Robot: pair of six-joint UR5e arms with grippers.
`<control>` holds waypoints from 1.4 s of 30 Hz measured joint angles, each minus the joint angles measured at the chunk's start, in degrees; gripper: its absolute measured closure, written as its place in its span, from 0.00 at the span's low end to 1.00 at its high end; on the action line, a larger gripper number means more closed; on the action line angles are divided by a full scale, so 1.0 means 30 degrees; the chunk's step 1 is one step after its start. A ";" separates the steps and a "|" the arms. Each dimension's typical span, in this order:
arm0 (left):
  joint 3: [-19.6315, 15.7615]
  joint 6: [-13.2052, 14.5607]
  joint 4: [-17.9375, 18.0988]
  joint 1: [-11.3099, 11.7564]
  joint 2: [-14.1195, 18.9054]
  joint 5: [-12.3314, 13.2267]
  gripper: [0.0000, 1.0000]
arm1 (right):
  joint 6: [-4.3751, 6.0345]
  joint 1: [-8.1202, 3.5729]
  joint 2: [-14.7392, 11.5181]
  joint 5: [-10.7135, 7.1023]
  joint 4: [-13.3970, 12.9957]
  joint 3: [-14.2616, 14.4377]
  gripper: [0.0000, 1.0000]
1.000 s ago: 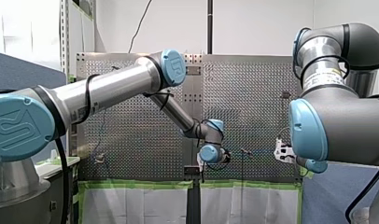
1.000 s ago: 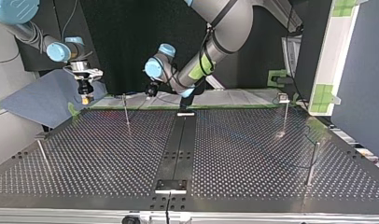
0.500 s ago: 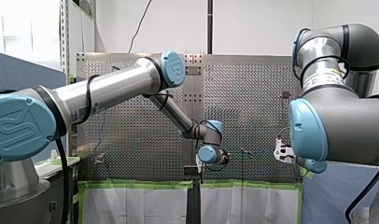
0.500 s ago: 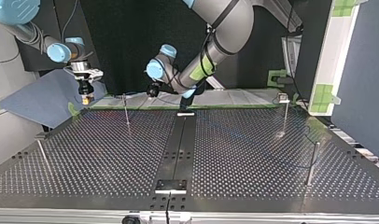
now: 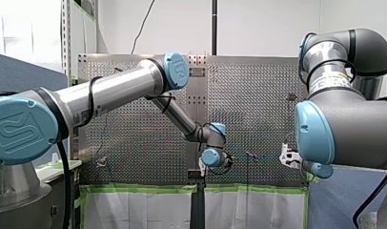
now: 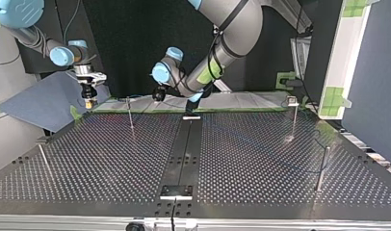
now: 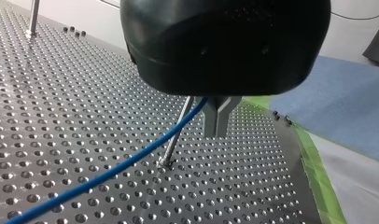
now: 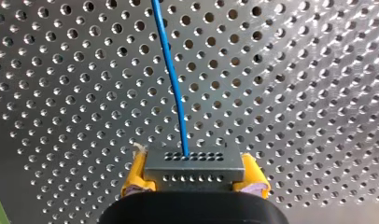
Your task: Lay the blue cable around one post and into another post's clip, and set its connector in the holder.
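**Operator:** What have the fingers got?

**Spotter:** Your right gripper (image 8: 192,171) has its yellow pads (image 8: 133,181) clamped on both sides of the connector (image 8: 191,162), a small grey block with rows of holes. The blue cable (image 8: 171,79) leaves the middle of that block and runs straight ahead over the table (image 8: 295,93). On your left gripper (image 7: 218,134) the metal fingers (image 7: 211,119) are pressed together. The cable comes out at their root, so I judge they pinch it, though the contact itself is hidden.

**Operator:** How far along am I?

**Spotter:** Partway, I'd say. From your left fingers the cable crosses in front of a thin post (image 7: 175,142) standing just beside them. You can't tell whether it touches, and it isn't wrapped around. In the top view both grippers hang at the table's far edge, upper left and upper middle of the frame. The clip post (image 6: 293,115) stands at the right, well apart from them, and I can make out nothing in its clip. The connector is in your pads, not in a holder. The cable already goes around a post at the right; the clip and the seating seem left to do.

**Operator:** And the cable?

**Spotter:** It's thin, smooth and bright blue, in one bend around the post. No kink or loop shows.
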 joint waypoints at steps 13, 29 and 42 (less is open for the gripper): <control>0.0058 -0.0186 0.0326 0.0298 -0.0016 0.0421 0.98 | 0.0062 0.0006 0.0102 0.0009 0.0060 -0.0363 1.00; 0.0526 -0.0367 0.0247 0.0792 -0.0026 0.0927 0.98 | 0.0101 0.0034 0.0604 -0.0035 0.0412 -0.1138 1.00; 0.1756 -0.0297 -0.0571 0.0923 -0.0759 0.1142 0.98 | 0.0151 -0.0029 0.0877 -0.0040 0.0648 -0.1881 1.00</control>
